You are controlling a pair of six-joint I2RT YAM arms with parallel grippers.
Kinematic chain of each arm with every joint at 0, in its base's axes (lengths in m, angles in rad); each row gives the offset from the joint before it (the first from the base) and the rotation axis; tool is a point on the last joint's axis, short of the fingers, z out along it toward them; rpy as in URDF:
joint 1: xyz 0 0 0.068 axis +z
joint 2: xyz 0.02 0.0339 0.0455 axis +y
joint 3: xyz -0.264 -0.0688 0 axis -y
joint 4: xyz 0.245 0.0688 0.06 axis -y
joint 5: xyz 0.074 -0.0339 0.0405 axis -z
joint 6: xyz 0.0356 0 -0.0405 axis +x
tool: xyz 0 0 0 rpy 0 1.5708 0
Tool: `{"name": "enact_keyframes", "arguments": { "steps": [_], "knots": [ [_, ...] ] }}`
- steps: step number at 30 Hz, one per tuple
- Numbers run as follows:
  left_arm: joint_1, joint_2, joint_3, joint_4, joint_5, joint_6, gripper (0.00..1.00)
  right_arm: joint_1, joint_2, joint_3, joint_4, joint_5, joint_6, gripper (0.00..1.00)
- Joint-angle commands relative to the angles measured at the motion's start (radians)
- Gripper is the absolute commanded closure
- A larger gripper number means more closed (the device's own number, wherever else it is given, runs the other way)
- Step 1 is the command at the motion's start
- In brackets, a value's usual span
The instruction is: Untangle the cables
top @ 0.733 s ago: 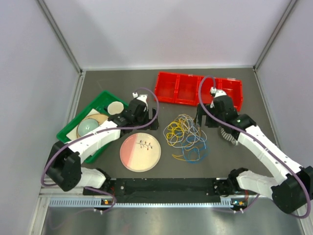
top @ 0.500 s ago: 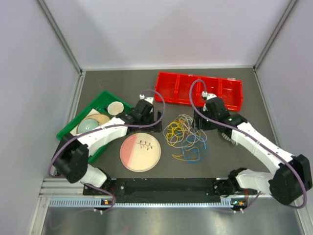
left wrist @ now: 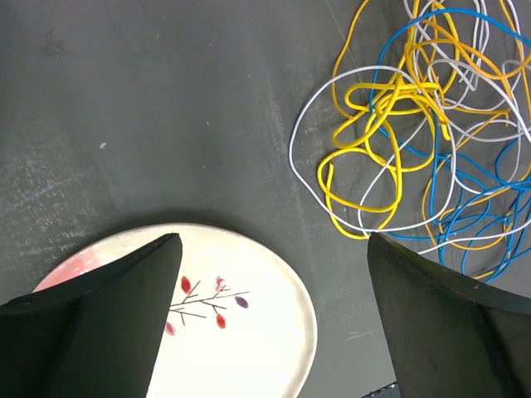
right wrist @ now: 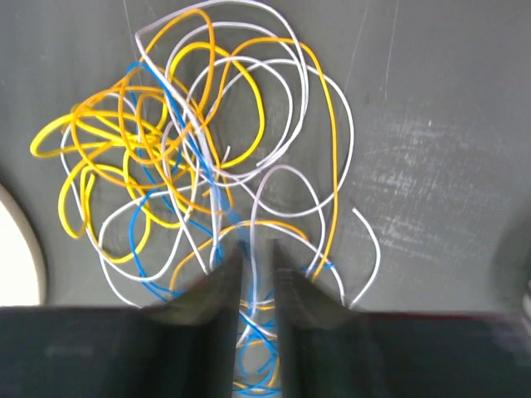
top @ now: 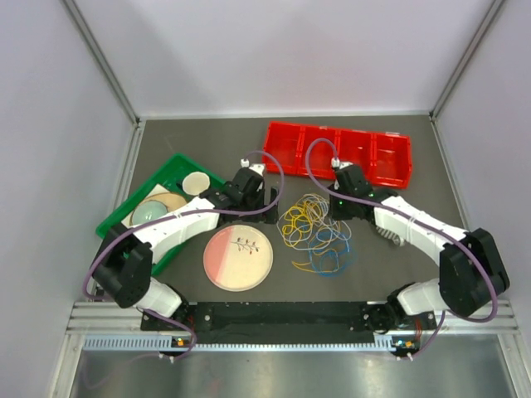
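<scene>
Left jaws: spread wide, empty
Right jaws: nearly together astride blue and white cables point(top: 314, 230), grip unclear
Handling: light, limp, snag-prone; take one free outer loop

Left jaws wide, right jaws narrow

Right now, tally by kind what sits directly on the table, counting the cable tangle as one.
Cable tangle: 1
Floral plate: 1
Red bin: 1
Green tray: 1
Ribbed whitish object: 1
Total: 5
</scene>
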Motion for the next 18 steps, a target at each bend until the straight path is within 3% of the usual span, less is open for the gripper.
{"name": "enact_keyframes", "arguments": {
  "steps": [1, 7, 12, 18],
  "knots": [
    [-0.008, -0.005, 0.031, 0.021, 0.024, -0.001, 0.01, 0.009, -0.006, 0.019, 0.071, -0.003, 0.004, 1.0],
    [-0.029, 0.029, 0.034, 0.08, 0.136, -0.002, 0.01, 0.009, -0.187, 0.007, 0.061, 0.041, 0.023, 1.0],
    [-0.034, 0.101, 0.029, 0.241, 0.243, -0.037, 0.02, 0.009, -0.38, 0.03, 0.033, 0.073, 0.019, 1.0],
    [-0.035, 0.253, 0.143, 0.286, 0.257, -0.033, 0.03, 0.009, -0.412, 0.049, -0.021, 0.067, 0.033, 1.0]
  ]
}}
